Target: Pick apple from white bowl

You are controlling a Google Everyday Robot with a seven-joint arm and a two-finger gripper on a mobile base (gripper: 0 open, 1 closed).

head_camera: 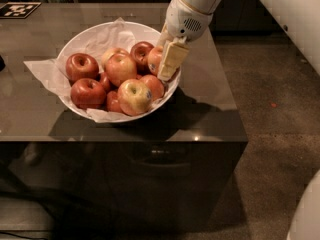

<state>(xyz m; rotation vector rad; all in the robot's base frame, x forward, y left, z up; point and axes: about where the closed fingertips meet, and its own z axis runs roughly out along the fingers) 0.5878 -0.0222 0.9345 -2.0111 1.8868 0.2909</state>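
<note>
The white bowl (pixel 80 39) stands on the dark table, lined with crumpled white paper and holding several apples. The apple (pixel 154 59), orange-red with a small dark sticker on its side, lies at the bowl's right rim. My gripper (pixel 166 51) hangs over that right rim, directly at this apple. It is open, with one pale finger (pixel 170 60) down in front of the apple's right side and the other behind it. A yellow-green apple (pixel 133 96) with a sticker lies at the front. Darker red apples (pixel 81 66) fill the left.
The bowl sits on a dark glossy table (pixel 210 104) whose front edge is just below the bowl and whose right edge is near the gripper. A black-and-white marker tag (pixel 19 9) lies at the far left corner. Speckled floor (pixel 275 134) lies to the right.
</note>
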